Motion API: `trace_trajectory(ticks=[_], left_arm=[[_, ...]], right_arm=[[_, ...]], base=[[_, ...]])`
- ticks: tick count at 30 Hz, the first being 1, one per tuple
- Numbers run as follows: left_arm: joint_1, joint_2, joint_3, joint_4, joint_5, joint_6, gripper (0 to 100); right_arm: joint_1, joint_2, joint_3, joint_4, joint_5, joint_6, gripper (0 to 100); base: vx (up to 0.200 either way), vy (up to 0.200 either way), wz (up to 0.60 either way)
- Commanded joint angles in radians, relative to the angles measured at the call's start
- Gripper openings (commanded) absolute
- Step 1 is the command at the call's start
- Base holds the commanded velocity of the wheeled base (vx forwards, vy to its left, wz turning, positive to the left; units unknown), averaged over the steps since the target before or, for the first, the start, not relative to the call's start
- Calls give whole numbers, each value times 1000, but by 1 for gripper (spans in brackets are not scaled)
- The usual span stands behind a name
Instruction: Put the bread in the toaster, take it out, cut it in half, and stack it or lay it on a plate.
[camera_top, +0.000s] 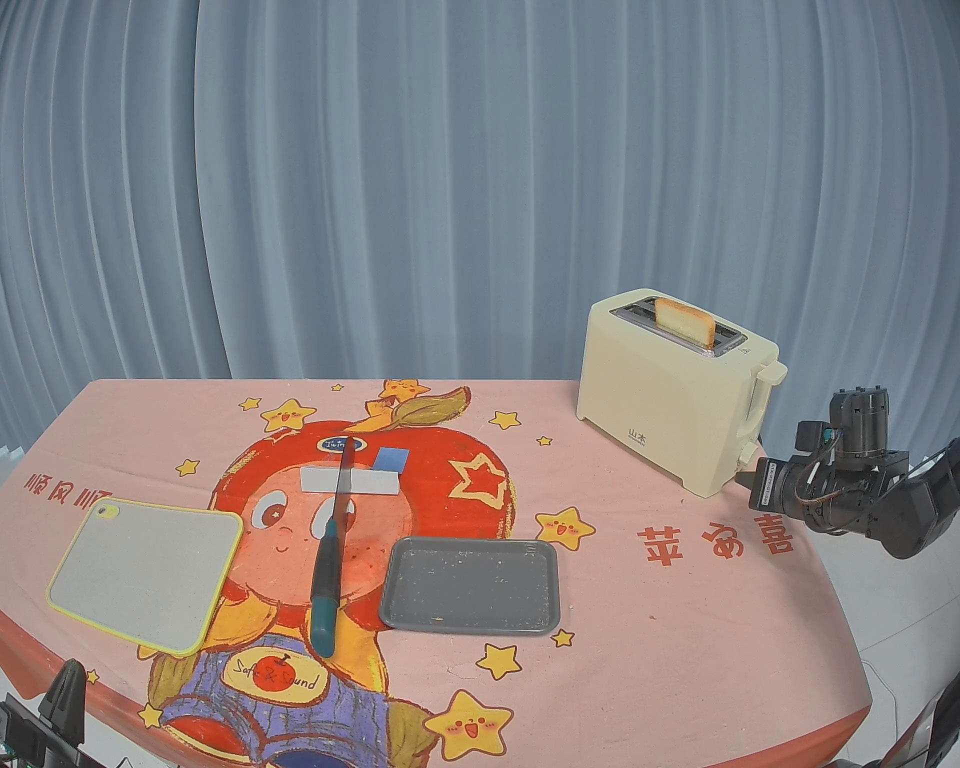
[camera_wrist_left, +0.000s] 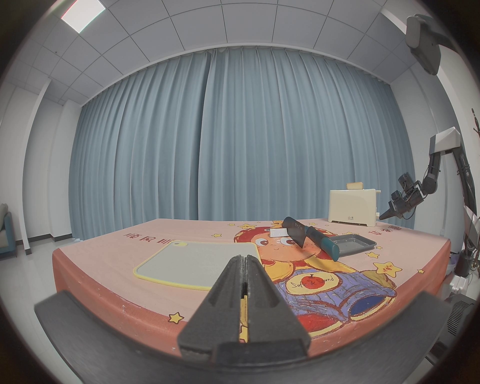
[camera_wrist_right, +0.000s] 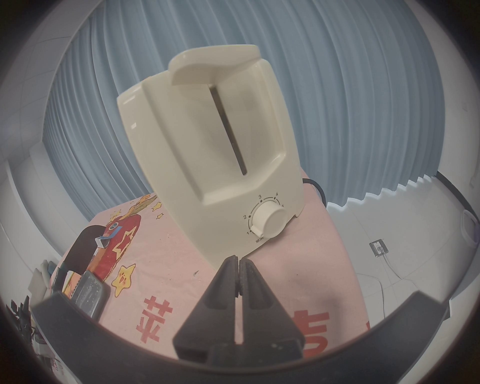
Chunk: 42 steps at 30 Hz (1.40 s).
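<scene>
Right wrist view has the right pincer (camera_wrist_right: 239, 260) clenched on nothing, its tips pointing at the toaster (camera_wrist_right: 215, 150) and just short of that end face, near the dial (camera_wrist_right: 265, 222) and well below the lever (camera_wrist_right: 215, 62), which sits at the top of its slot. From the head view this pincer (camera_top: 745, 480) hangs at the right side of the desk (camera_top: 700, 640), beside the toaster's (camera_top: 670, 400) right end. The bread (camera_top: 685, 320) stands in the slot, its upper part showing above the top.

The left pincer (camera_wrist_left: 244, 257) is also clenched and holds nothing, low at the desk's near left edge, near the cutting board (camera_top: 145, 572). The knife (camera_top: 328, 570) lies between the board and the grey plate (camera_top: 470, 628), which holds no bread.

So loading looks done. With the lever up, it cannot be told whether toasting is over or not begun. Taking out, halving and plating remain.
</scene>
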Motion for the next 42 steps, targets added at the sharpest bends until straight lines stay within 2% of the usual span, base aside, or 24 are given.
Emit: trace_trajectory(ticks=[1,26,33,42], left_arm=[[0,-9,18,0,0,0,0],[0,-9,18,0,0,0,0],[0,-9,18,0,0,0,0],[0,-9,18,0,0,0,0]], right_arm=[[-4,27,-15,0,0,2,0],[-10,16,-38,-3,0,2,0],[-10,18,-52,-3,-41,-2,0],[-3,13,-44,-2,-43,-4,0]], base=[[0,0,0],[0,0,0],[0,0,0],[0,0,0]])
